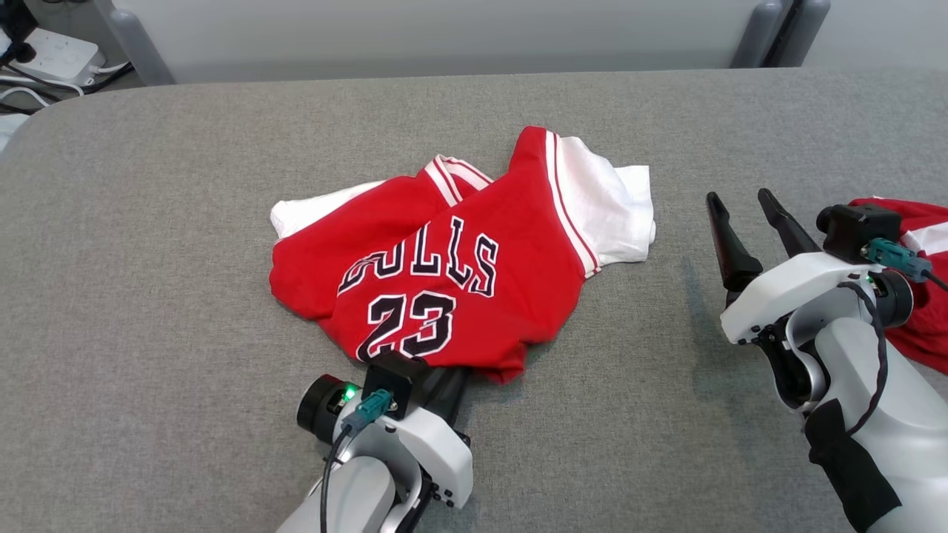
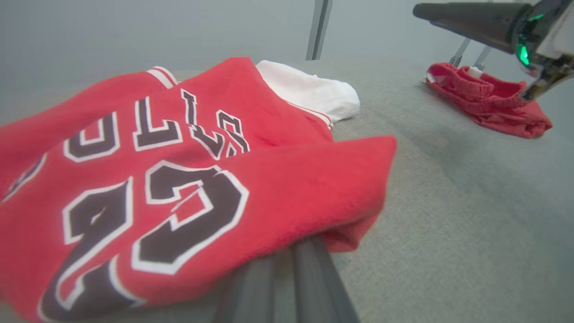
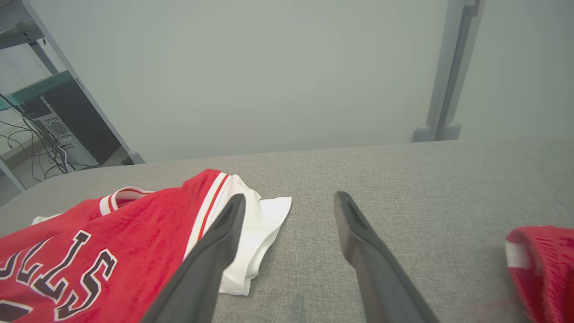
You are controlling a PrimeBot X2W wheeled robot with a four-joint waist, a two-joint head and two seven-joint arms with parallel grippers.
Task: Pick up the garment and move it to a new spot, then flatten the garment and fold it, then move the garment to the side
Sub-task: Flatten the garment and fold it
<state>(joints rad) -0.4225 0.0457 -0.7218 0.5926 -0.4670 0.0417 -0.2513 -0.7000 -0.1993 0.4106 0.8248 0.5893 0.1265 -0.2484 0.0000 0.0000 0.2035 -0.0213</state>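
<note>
A red jersey (image 1: 444, 274) with white sleeves and the number 23 lies crumpled in the middle of the grey table (image 1: 148, 222). My left gripper (image 1: 450, 382) is at the jersey's near hem. In the left wrist view the jersey (image 2: 179, 179) drapes over the left gripper (image 2: 287, 253), whose fingers lie close together with their tips hidden under the red cloth, shut on the hem. My right gripper (image 1: 738, 195) hovers open to the right of the white sleeve (image 3: 255, 233), with nothing between its fingers (image 3: 215, 255).
A second red garment (image 1: 915, 311) lies bunched at the table's right edge, behind my right wrist, and appears as the red garment (image 2: 489, 98) in the left wrist view. A power strip with cables (image 1: 55, 55) sits beyond the far left corner. A pale wall stands behind the table.
</note>
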